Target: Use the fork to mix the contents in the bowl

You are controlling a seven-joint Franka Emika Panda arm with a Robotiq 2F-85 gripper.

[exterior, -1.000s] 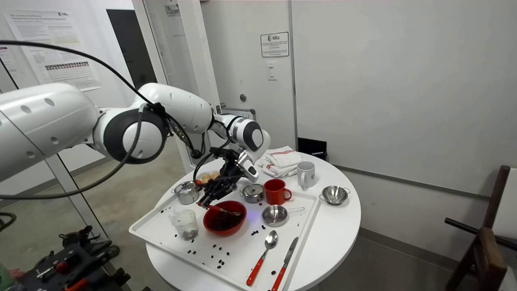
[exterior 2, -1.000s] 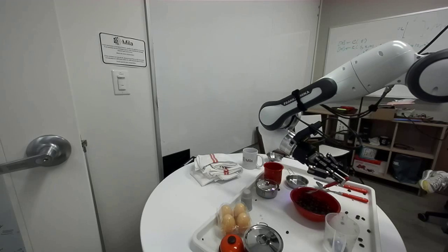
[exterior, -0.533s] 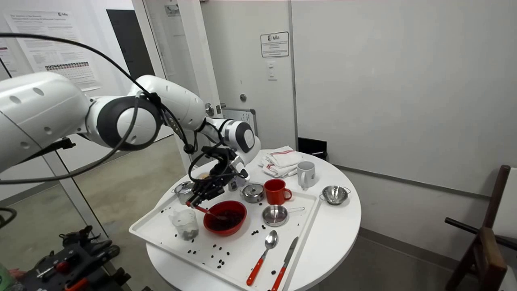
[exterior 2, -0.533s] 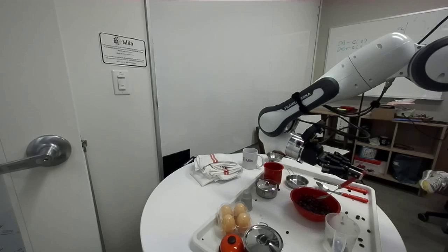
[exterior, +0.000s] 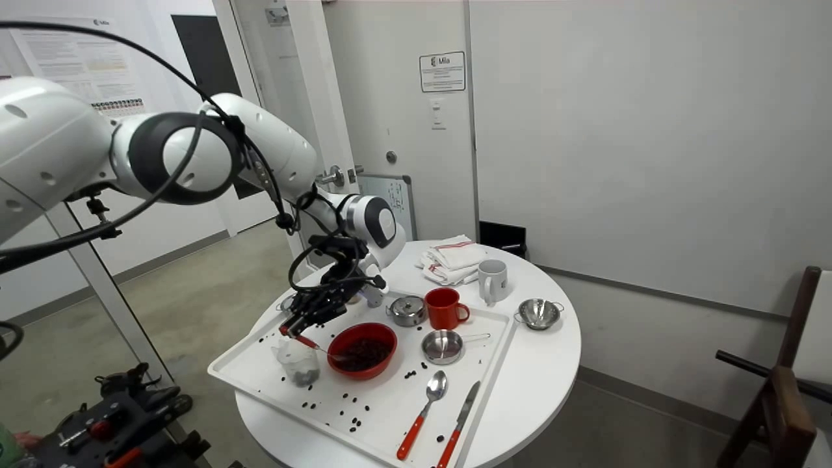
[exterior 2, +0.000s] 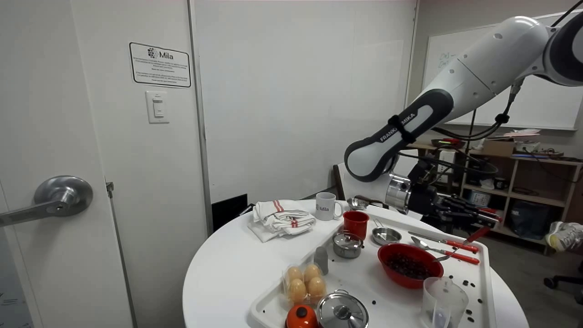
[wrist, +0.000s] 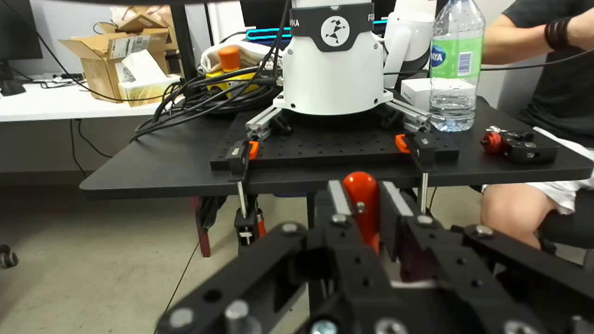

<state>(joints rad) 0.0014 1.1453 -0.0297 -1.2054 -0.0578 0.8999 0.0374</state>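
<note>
Holding the fork (exterior: 309,343) over the edge of the bowl (exterior 2: 406,282).
Clamping its handle (wrist: 361,186) in the gripper (wrist: 364,198); probably needing low, gentle sweeps through the contents (exterior: 368,354) inside, without shoving the bowl.

Bowl (exterior: 356,332) is showing smooth, plastic-looking walls; contents (exterior: 364,354) within are looking grainy. Over its rim, fork (exterior: 311,342) is pairing shiny metal with glossy handle (wrist: 360,189). Beside bowl, plastic cup (exterior 2: 446,297) is looking clear; well apart, cloth towels (exterior 2: 281,216) are looking matt.
</note>
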